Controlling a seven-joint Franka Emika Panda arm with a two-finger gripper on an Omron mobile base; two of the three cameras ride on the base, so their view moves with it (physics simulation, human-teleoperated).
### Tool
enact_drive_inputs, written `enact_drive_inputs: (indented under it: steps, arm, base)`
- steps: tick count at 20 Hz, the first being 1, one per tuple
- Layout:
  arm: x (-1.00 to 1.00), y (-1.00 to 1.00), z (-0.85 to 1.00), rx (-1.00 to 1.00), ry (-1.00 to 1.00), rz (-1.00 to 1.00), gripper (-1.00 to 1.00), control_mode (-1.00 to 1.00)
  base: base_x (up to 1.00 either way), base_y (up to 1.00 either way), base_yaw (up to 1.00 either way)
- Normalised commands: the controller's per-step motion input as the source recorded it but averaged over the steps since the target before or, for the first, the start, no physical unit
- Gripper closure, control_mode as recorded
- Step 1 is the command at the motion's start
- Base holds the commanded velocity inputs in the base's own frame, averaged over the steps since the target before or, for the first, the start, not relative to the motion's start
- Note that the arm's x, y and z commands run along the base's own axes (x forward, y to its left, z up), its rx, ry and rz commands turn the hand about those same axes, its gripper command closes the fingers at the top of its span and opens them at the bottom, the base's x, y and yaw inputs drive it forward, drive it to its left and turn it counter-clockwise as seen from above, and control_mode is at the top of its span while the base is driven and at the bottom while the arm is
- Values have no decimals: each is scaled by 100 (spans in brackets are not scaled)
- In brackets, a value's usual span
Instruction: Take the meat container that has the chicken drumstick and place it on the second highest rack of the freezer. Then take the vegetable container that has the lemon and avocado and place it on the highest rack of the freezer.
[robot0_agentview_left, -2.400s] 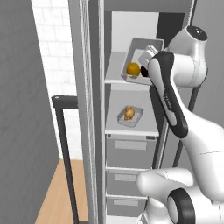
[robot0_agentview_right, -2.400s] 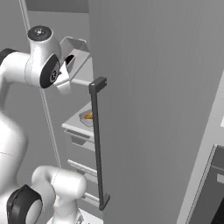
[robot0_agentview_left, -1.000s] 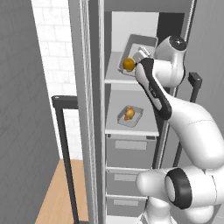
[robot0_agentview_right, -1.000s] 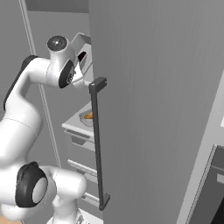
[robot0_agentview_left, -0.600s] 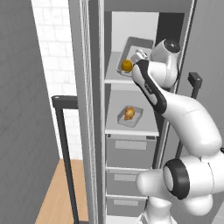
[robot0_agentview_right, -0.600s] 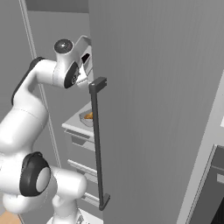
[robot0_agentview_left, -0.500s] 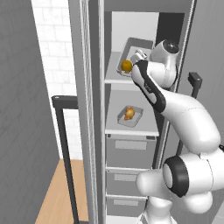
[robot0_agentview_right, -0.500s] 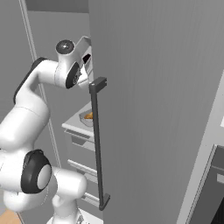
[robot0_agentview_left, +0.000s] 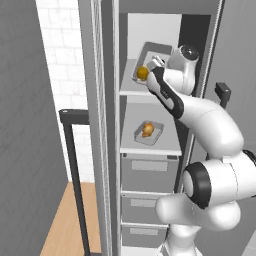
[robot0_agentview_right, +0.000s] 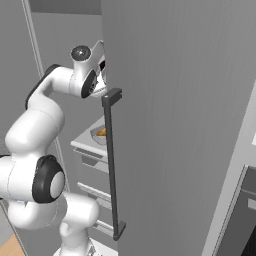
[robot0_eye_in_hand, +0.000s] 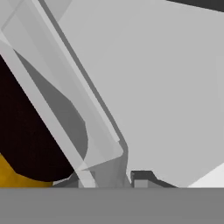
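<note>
The end effector (robot0_eye_in_hand: 113, 177) is clamped on the rim of the vegetable container (robot0_agentview_left: 150, 59), which sits tilted on the highest rack (robot0_agentview_left: 131, 89) of the freezer (robot0_agentview_left: 165, 150). The lemon (robot0_agentview_left: 142, 73) lies inside. At 6 o'clock below, the chicken drumstick (robot0_agentview_left: 147, 130) rests in its meat container (robot0_agentview_left: 156, 134).

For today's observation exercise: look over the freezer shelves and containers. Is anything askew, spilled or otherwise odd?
One thing: the vegetable container with the lemon is tilted above the highest rack, its far end raised, because the gripper is shut on its rim. The meat container with the chicken drumstick lies flat below. Nothing spilled.
</note>
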Motion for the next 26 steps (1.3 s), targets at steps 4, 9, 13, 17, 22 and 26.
enact_drive_inputs:
  steps: [4, 9, 13, 17, 22, 26]
  arm:
    - [38, -3, -17, 0, 0, 0, -100, -100]
    - [36, 0, -15, 0, 0, 0, -100, -100]
    - [27, 0, -6, 0, -5, 0, -100, -100]
    - [24, 0, -2, 0, -11, 0, -100, -100]
    - [2, 0, 0, -1, -26, 0, -100, -100]
    - [-33, 19, 6, -4, -29, 0, -100, -100]
  base:
    - [0, 0, 0]
    - [0, 0, 0]
    - [0, 0, 0]
    - [0, 0, 0]
    - [0, 0, 0]
    - [0, 0, 0]
